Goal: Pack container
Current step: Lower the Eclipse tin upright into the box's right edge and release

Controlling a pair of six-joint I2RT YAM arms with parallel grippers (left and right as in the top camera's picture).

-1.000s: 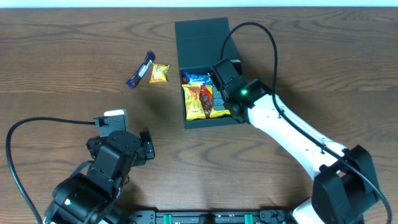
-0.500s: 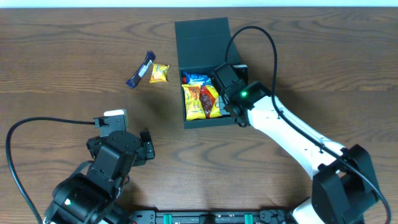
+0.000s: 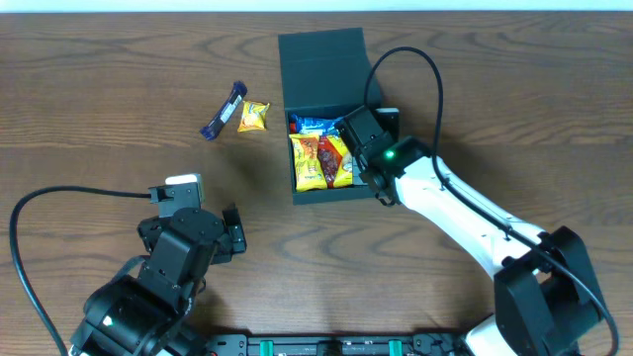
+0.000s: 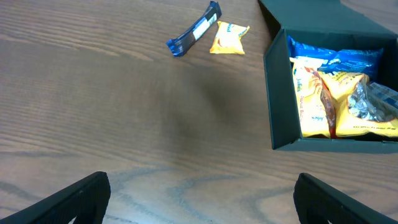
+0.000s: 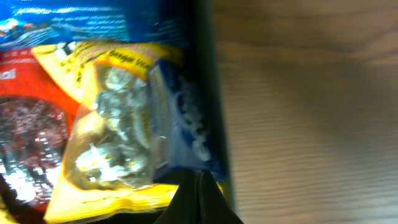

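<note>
Right hand (image 5: 200, 186) closed, dark teal container (image 3: 321, 61), lid open, seemingly full

The left arm (image 3: 173, 262) sits folded low at the near left. The left gripper (image 4: 202, 186) is spread wide, its two fingers (image 4: 81, 196) far apart. The right arm (image 3: 465, 213) reaches diagonally from the near right toward the middle, wrist tipped down. The right gripper (image 5: 199, 193) is closed tight, its tips pressed together.

Black left arm (image 3: 168, 267), matte black left tool (image 4: 202, 199), white-shelled right arm (image 3: 465, 213), green lights (image 3: 389, 150), looping black cables (image 3: 18, 222)
</note>
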